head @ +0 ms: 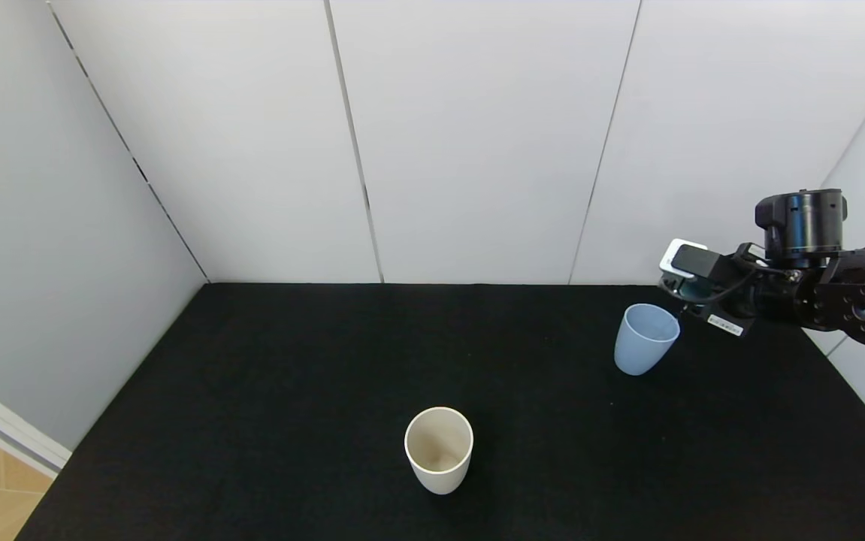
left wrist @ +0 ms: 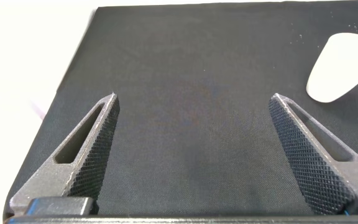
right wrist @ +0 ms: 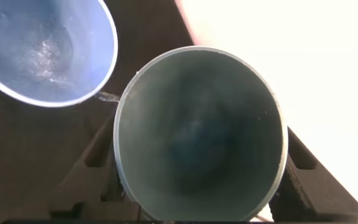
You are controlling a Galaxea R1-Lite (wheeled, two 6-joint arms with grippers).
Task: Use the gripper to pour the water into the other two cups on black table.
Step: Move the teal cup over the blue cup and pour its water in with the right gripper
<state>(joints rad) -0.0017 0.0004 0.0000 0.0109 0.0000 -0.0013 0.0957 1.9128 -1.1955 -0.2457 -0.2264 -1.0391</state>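
Water [right wrist: 107,98]: a thin clear trickle at the lip of the teal cup [right wrist: 197,134], between it and the blue cup [head: 644,338]; a wet sheen shows inside the blue cup.
Teal cup: clamped between the fingers of the right gripper [head: 691,300], tipped with its mouth toward the wrist camera; it looks nearly drained.
Blue cup: on the black table [head: 289,391], far right, just below the right gripper; it appears to lean slightly in the head view.
White cup [head: 439,449]: upright, near centre front, well apart from the blue cup; no water can be made out in it.
Left gripper [left wrist: 194,152]: jaws spread wide, holding nothing, well above bare table with the white cup off to one side; idle.
Step in hand: pour 1 of 2, by my reading.
Method: keep the teal lip inside the blue rim, tilt slowly so the stream does not run down the outside, avoid nudging the blue cup.
Caution: save enough water for cup 2.
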